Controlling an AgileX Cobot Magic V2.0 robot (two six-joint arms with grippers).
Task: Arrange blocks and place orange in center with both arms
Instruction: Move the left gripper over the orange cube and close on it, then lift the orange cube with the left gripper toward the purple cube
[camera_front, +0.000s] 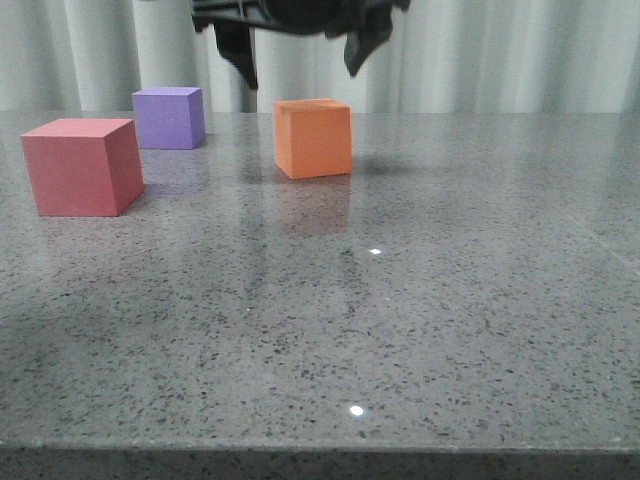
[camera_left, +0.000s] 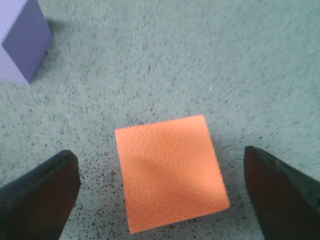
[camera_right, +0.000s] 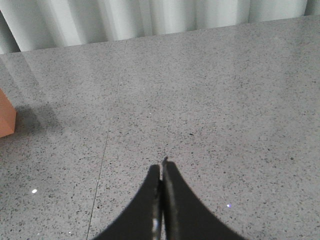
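A: How many cubes in the front view?
B: Three: red-pink cube, purple cube, and the plain matte orange cube on the table, under the left gripper.

A: Left wrist?
B: Fingers spread wide, empty, above the orange cube; purple cube nearby.

A: Right wrist?
B: Right gripper closed, holding nothing.

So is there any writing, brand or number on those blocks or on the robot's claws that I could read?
None can be read in any view.
The red-pink cube, purple cube and orange cube show plain faces, no marks.
The left gripper and right gripper show bare black fingers, no label.
The speckled table carries no sign.
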